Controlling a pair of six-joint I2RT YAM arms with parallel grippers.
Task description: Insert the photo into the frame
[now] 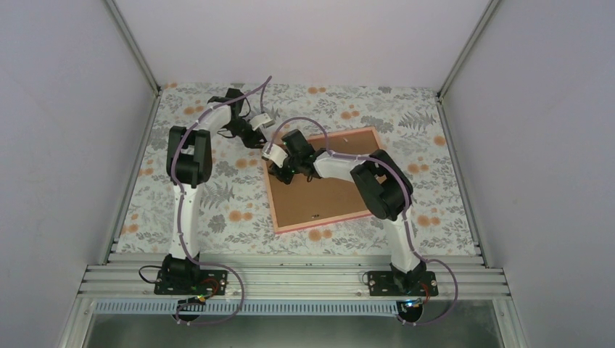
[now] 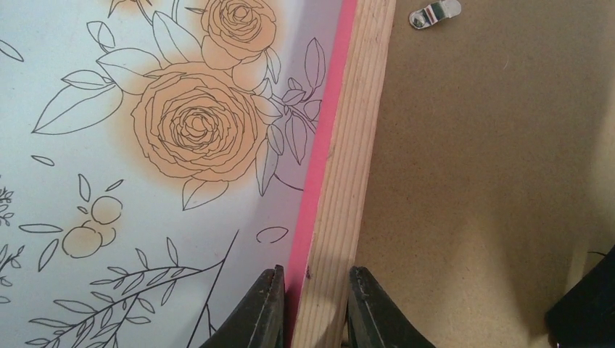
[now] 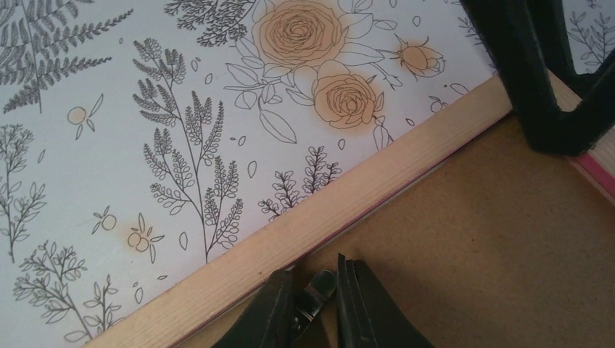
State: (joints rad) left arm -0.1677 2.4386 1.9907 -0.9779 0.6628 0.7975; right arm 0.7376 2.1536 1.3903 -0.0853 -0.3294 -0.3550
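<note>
where ribbed wood rims the frame (image 2: 337, 181), matte brown board (image 2: 493, 188)

Left arm (image 1: 187, 210) and right arm (image 1: 348, 168): black bases (image 1: 178, 272) bolted to the rail (image 1: 290, 279), white links (image 1: 400, 243), black joints (image 1: 384, 188), looping lilac cables (image 1: 239, 286), black fingers (image 2: 261, 312).

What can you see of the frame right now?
The frame lies face down and flat on the floral table, slightly rotated. Its back is bare pale wood and its outer edge pink, with the brown backing board seated inside. A metal tab sits on the board. The left hand clamps one rail near the far left corner.
</note>
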